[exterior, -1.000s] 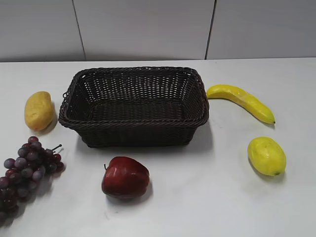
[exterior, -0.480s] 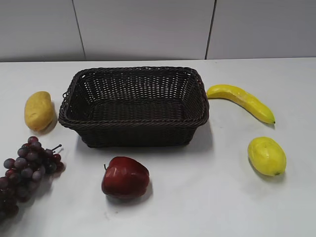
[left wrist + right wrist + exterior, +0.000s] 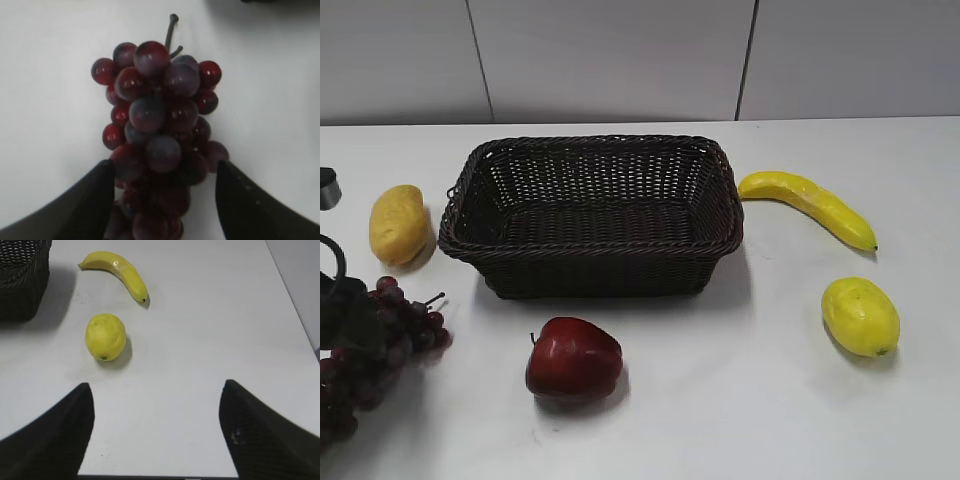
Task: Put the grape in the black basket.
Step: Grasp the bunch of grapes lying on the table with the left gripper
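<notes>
Far left of the white worktop (image 3: 740,420): left end effector (image 3: 162,192) down over the bunch of dark purple-red grapes (image 3: 382,345) — jaws spread wide, one dark finger (image 3: 80,207) on each flank of the cluster's lower end. Close against the berries, but whether touching cannot be told; not closed on anything. Grape bunch lying on the worktop, thin stem pointing away from the wrist camera, well clear of the basket and outside it. In the exterior view, only a dark sliver of the arm showing at the left edge, partly over the bunch.

Just behind the grapes, an oval yellow-brown fruit, mango-like (image 3: 399,224), resting beside the basket's left wall. Front centre, a glossy dark red apple (image 3: 573,358), apart from the grapes and in front of the basket.

Centre: large rectangular dark brown-black woven wicker basket (image 3: 590,270) with braided rim — upright, nothing inside it.

Right of the basket, a curved yellow banana (image 3: 808,205) lying near the far right corner. Nearer the front, a round yellow lemon-like fruit (image 3: 860,315), apart from the banana.

Right end effector (image 3: 155,430) — jaws wide apart above bare worktop, holding nothing, lemon and banana ahead of it, basket corner at upper left.
</notes>
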`<state>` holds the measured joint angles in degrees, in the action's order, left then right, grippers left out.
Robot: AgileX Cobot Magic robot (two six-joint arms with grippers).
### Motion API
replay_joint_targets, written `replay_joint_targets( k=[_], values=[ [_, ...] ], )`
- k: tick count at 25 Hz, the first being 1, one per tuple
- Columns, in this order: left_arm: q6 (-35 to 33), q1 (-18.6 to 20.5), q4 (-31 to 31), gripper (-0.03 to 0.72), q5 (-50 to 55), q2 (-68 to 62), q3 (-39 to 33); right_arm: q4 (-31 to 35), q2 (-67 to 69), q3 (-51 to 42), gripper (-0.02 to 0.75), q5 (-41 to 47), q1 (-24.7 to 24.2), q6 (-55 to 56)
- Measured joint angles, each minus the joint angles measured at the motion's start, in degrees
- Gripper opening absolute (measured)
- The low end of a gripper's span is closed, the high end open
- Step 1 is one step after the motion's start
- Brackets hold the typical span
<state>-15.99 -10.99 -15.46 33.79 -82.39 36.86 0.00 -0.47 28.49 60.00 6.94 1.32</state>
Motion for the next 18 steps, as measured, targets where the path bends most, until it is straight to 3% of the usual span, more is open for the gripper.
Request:
replay_joint_targets(
  k=[11,13,17,18],
  values=[
    [-0.05,0.0,-1.77,0.617,-7.36,-13.48,0.16,0.0,0.0,0.0,0.59,0.0,0.0,0.0],
    [-0.05,0.0,-1.83,0.565,-7.57,-13.6,0.16,0.0,0.0,0.0,0.59,0.0,0.0,0.0],
    [-0.05,-0.05,-2.74,0.351,-5.35,-13.6,0.97,0.0,0.0,0.0,0.59,0.0,0.0,0.0],
    [-0.05,-0.05,-2.74,0.351,-4.37,-13.6,1.37,0.0,0.0,0.0,0.59,0.0,0.0,0.0]
  ],
)
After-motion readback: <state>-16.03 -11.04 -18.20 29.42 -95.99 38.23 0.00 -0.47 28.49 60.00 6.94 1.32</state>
